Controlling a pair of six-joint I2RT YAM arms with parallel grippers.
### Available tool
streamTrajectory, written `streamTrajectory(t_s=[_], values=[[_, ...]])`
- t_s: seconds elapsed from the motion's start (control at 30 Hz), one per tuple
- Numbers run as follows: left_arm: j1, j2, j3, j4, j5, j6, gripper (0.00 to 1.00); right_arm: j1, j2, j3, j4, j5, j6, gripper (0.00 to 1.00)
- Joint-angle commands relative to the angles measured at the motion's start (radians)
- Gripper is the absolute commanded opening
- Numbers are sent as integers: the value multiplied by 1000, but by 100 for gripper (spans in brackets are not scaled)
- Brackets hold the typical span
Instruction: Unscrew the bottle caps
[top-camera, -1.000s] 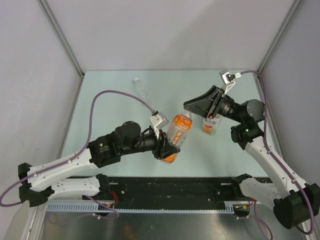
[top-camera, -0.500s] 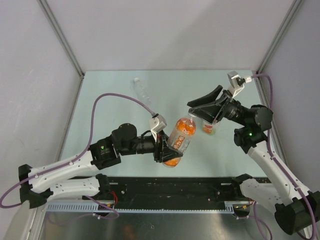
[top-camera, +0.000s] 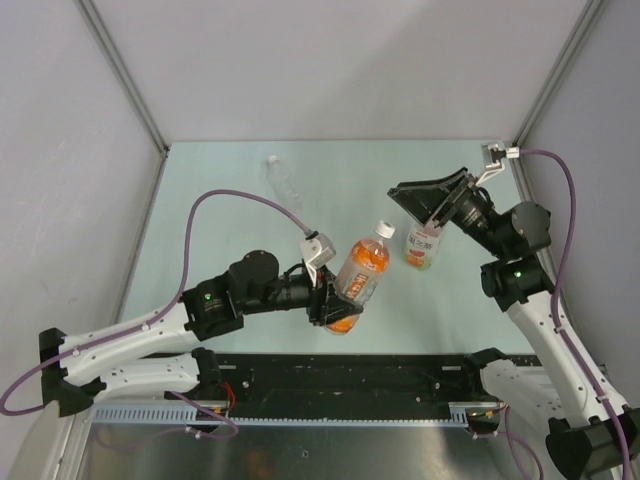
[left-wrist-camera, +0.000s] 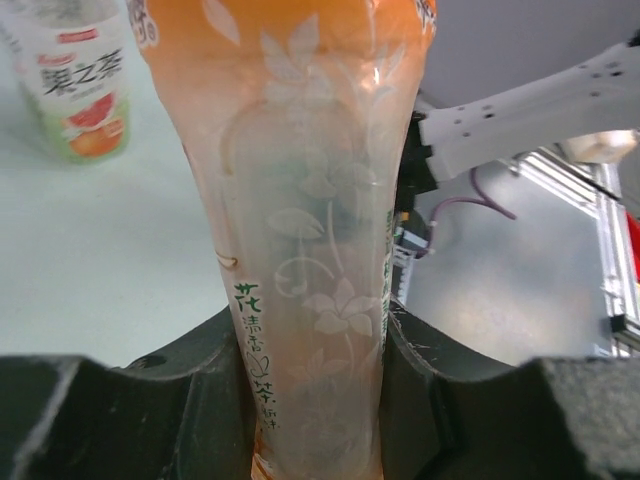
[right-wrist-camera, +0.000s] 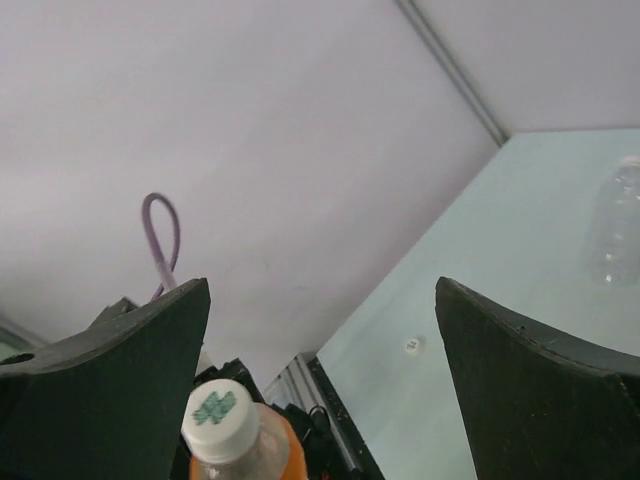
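The pale green table (top-camera: 200, 215) is carrying two of the bottles. Across it the left gripper (top-camera: 336, 303) is clenching the lower body of the orange bottle (top-camera: 362, 272), holding it tilted with its neck leaning toward the far right. Its base is lifted off the surface.

The right gripper (top-camera: 410, 207) is hanging just beyond that neck with its jaws spread wide, gripping nothing. The orange bottle's cap (right-wrist-camera: 218, 408) is sitting on the neck, low between the open fingers (loosened or tight, the pictures are not saying), so this one is not yet off.

The yellow-green bottle (top-camera: 421, 250) is standing upright just beside, directly under the right gripper, which is hiding its top. The clear bottle (top-camera: 283, 178) is lying well apart at the far side.

A tiny white dot (right-wrist-camera: 412, 345) on the table may be a loose cap, but it is too small to tell. By my reckoning most of the unscrewing is remaining.

Nothing is blocking the cap itself, though the yellow-green bottle is crowding the right gripper's path and could get knocked. The purple cable (top-camera: 235, 198) is looping clear of the bottles.
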Motion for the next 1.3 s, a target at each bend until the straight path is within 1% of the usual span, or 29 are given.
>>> streamTrajectory(t_s=[0.0,0.1,0.33,0.4,0.5,0.57,0.7,0.77,0.83,0.9,1.07,1.2,1.27], values=[[5,-10,7,-66,-177,36,0,1,6,130,-237,116,-84,99],[6,-3,23,-117,-297,43,0,45,37,204,-413,223,-139,99],[-5,59,92,-256,-543,52,0,252,155,393,-719,557,-242,99],[-28,85,116,-288,-629,57,0,311,208,451,-784,645,-260,99],[-85,140,162,-346,-784,67,0,372,283,526,-862,717,-268,99],[-119,180,198,-385,-878,65,0,396,323,560,-890,731,-267,99],[-164,247,251,-450,-1021,55,0,413,378,586,-907,725,-259,95],[-189,278,278,-473,-1093,53,0,414,391,586,-904,710,-258,89],[-213,308,303,-497,-1152,56,0,414,396,581,-895,693,-256,80],[-224,332,324,-517,-1180,54,0,415,395,575,-888,687,-252,74],[-228,356,342,-545,-1197,44,0,413,384,567,-882,682,-250,70],[-228,354,342,-554,-1200,37,0,409,378,561,-879,658,-247,59],[-228,351,343,-558,-1198,34,0,406,374,559,-877,645,-244,51]])
